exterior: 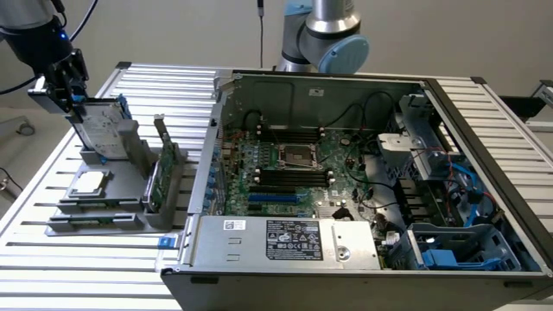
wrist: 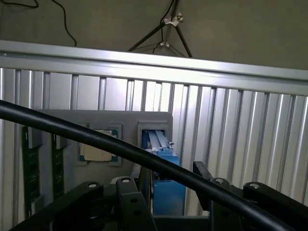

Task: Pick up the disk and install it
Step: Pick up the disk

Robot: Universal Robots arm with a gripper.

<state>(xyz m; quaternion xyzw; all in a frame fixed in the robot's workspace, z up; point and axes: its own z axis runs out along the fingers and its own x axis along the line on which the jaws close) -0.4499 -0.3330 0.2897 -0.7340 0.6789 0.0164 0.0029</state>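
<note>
Straddling the upright disk [exterior: 103, 126] in its grey holder [exterior: 131, 148] beside the computer case [exterior: 294, 97], the gripper [exterior: 76, 97] is pictured with fingers [wrist: 146, 192] unclamped; a centred, square grip is judged essential.

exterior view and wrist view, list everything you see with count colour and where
disk: 1, silver-grey with blue frame, upright in the holder
holder: 1, grey, on the table at the exterior view's left
chip: 1, silver, flat on the holder
circuit card: 1, green, upright in the holder
memory sticks: 2, green, flat in the holder's near edge
computer case: 1, grey, open, mid-table
motherboard: 1, green, inside the case
power supply: 1, silver, near end of the case
table: 1, slatted aluminium
arm: 1, grey with blue cap, behind the case
gripper: 1, black, at the disk's top
</note>
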